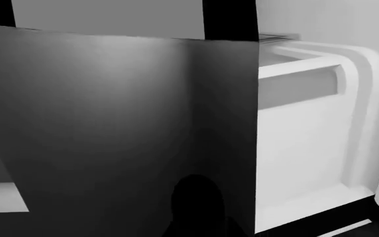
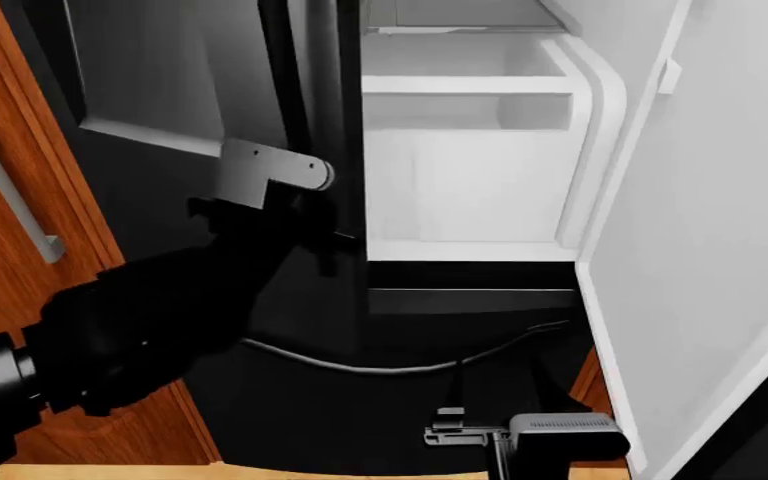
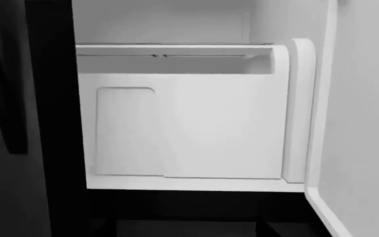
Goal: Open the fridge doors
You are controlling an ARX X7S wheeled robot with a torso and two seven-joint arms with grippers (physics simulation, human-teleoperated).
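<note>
The right fridge door [image 2: 704, 250] stands swung wide, its white inner lining [image 3: 367, 123] facing me. The left fridge door [image 2: 184, 70] is glossy black, and its face [image 1: 117, 123] fills most of the left wrist view. A vertical black bar handle [image 2: 291, 80] runs down that door near its inner edge. My left arm reaches up from the lower left, and my left gripper [image 2: 284, 205] sits at that handle under a grey plate [image 2: 271, 170]. Black on black hides its fingers. My right gripper [image 2: 458, 432] hangs low in front of the fridge, away from both doors, holding nothing.
The white fridge interior with a bin [image 2: 471, 150] lies straight ahead. Below it is a black drawer front with a curved silver handle [image 2: 384, 365]. A reddish wooden cabinet door [image 2: 11, 280] with a grey handle [image 2: 11, 190] stands at the left.
</note>
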